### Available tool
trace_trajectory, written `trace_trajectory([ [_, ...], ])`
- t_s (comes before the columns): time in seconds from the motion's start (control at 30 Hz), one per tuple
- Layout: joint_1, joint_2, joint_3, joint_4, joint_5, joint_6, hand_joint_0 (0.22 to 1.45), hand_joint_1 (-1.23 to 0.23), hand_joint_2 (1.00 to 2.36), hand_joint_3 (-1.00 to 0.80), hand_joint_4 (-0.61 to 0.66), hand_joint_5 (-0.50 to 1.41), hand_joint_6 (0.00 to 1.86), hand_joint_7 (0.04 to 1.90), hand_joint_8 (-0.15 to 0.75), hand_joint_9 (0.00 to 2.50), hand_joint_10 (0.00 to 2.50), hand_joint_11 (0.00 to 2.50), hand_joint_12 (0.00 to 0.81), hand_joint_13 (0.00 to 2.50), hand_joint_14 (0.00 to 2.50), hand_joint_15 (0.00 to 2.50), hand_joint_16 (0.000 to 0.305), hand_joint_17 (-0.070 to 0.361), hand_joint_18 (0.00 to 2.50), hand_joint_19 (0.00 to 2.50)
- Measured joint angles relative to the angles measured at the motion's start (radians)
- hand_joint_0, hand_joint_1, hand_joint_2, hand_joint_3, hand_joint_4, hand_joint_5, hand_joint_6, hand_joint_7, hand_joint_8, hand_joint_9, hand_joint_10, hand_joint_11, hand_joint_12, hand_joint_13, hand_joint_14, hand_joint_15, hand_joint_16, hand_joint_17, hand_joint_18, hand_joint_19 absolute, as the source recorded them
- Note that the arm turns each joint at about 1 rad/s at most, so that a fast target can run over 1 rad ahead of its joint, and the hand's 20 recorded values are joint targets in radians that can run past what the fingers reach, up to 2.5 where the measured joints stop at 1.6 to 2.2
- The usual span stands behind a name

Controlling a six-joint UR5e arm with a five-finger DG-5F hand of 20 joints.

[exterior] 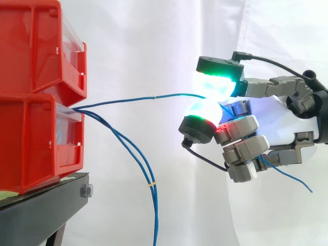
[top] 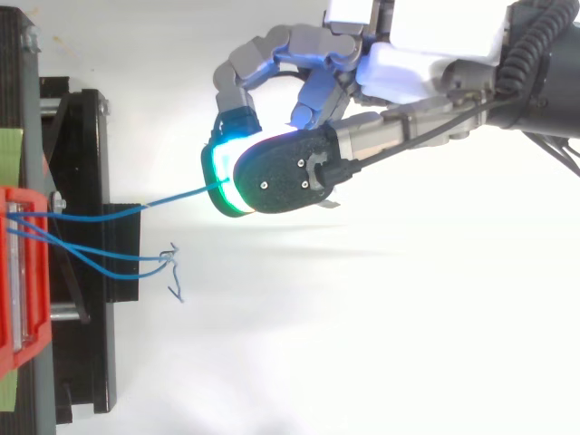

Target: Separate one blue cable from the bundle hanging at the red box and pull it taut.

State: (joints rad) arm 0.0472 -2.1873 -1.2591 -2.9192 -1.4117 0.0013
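Hand [exterior: 287, 128] pinches blue cable [exterior: 123, 101]; contact seemingly hidden between glowing pads [exterior: 215, 84].

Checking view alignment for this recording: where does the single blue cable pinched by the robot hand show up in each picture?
Side view: the blue cable runs centre-left, from the lower red box rightwards to the robot hand.
Top view: left of centre, rising from the red box to the robot hand.
Shared landmark: the red box.

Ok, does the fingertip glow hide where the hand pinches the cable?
Side view: yes, the glow of the pads blooms white where they close on the blue cable, washing out the contact. Top view: a dark fingertip housing of the hand covers the contact, and the glow runs along its rim.
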Motion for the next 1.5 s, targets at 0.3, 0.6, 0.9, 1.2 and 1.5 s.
trace_trajectory([
  [0.3, 0.002, 0.000, 0.000, 0.000, 0.002, 0.009, 0.68, -0.80, 1.02, -0.16, -0.06, -0.22, 0.90, 1.51, 0.233, 1.01, 0.01, 1.61, 0.298, 1.12, 0.02, 1.68, 0.041, 0.093, 0.89, 0.91],
  [0.6, 0.003, 0.000, 0.000, -0.001, 0.003, 0.027, 0.73, -0.74, 1.01, -0.43, 0.05, -0.24, 0.89, 1.40, 0.247, 0.94, 0.01, 1.58, 0.301, 1.08, 0.02, 1.61, 0.041, 0.093, 0.85, 0.89],
  [0.9, 0.003, 0.000, 0.000, -0.001, 0.002, 0.032, 0.74, -0.73, 1.00, -0.45, 0.05, -0.25, 0.89, 1.39, 0.247, 0.95, 0.01, 1.59, 0.302, 1.09, 0.02, 1.61, 0.041, 0.092, 0.84, 0.90],
  [1.2, 0.005, 0.000, 0.000, -0.006, 0.003, 0.029, 0.73, -0.73, 1.00, -0.43, 0.03, -0.25, 0.89, 1.39, 0.247, 1.00, 0.01, 1.66, 0.303, 1.11, 0.02, 1.62, 0.040, 0.089, 0.86, 0.88],
  [1.5, 0.006, 0.000, 0.000, -0.009, 0.001, 0.014, 0.74, -0.73, 1.01, -0.43, 0.03, -0.25, 0.90, 1.37, 0.258, 0.94, 0.75, 1.73, 0.273, 1.08, 0.64, 1.83, 0.032, 0.072, 0.92, 0.95],
])
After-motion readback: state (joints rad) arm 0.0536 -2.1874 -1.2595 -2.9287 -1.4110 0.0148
